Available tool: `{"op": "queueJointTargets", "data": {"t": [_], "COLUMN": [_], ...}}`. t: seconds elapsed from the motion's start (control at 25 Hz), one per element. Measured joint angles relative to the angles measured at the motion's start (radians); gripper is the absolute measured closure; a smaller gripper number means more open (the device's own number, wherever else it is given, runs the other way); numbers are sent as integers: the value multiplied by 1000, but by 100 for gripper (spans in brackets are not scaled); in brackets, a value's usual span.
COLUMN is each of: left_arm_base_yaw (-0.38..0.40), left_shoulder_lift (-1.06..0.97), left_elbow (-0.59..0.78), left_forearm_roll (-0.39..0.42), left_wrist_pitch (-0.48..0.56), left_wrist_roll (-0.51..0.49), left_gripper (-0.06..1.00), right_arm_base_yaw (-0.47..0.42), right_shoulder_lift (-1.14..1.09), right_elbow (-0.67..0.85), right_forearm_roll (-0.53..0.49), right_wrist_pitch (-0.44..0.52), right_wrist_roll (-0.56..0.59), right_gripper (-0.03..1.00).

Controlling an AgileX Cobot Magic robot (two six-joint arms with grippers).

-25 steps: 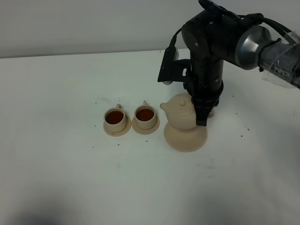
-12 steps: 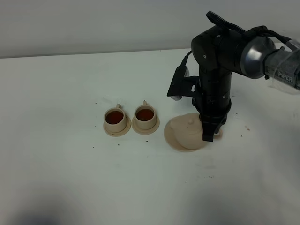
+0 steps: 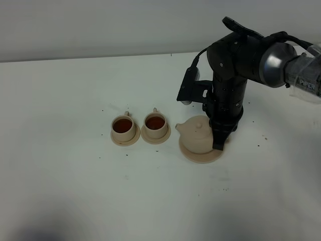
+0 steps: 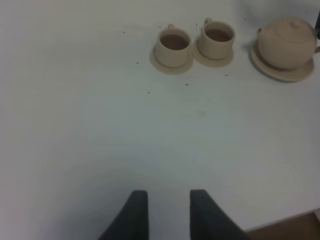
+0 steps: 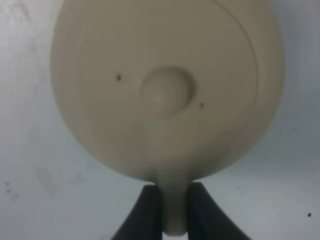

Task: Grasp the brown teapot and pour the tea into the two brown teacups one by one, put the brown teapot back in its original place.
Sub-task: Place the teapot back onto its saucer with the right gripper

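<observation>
The brown teapot [image 3: 195, 134] sits upright on its wide saucer [image 3: 201, 156], spout toward the cups. My right gripper [image 3: 218, 144] reaches straight down and is shut on the teapot's handle. In the right wrist view the fingers [image 5: 150, 210] clamp the handle [image 5: 174, 212] below the lidded pot [image 5: 165, 92], and the saucer rim [image 5: 270, 65] shows beside it. The two brown teacups [image 3: 123, 128] [image 3: 156, 124] stand on small saucers to the left, each holding reddish-brown tea [image 3: 122, 125]. My left gripper [image 4: 167, 215] is open and empty, far from the cups [image 4: 172, 46] [image 4: 218, 37] and the teapot [image 4: 287, 42].
The white table [image 3: 75, 175] carries small dark specks around the cups and the saucer. The right arm's black body [image 3: 230, 75] stands over the teapot. The table's front edge [image 4: 295, 220] shows near the left gripper.
The teapot came down from above the saucer onto it, with the right gripper still closed on its handle. The cups have not moved.
</observation>
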Motion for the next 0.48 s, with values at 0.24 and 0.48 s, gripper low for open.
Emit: {"op": "queueJointTargets", "data": {"t": [0.24,0.48], "left_arm_base_yaw": [0,0], "left_shoulder_lift": [0,0], "left_elbow": [0,0], "left_forearm_roll": [0,0], "left_wrist_pitch": [0,0], "left_wrist_roll": [0,1], "left_gripper": [71,71], "right_arm_base_yaw": [-6,-14], "right_shoulder_lift": [-5,-4], "right_elbow": [0,20], "right_forearm_roll": [-15,-11], "right_wrist_pitch": [-16,-23], "right_wrist_roll": [3,6], "right_gripper": [86,86]}}
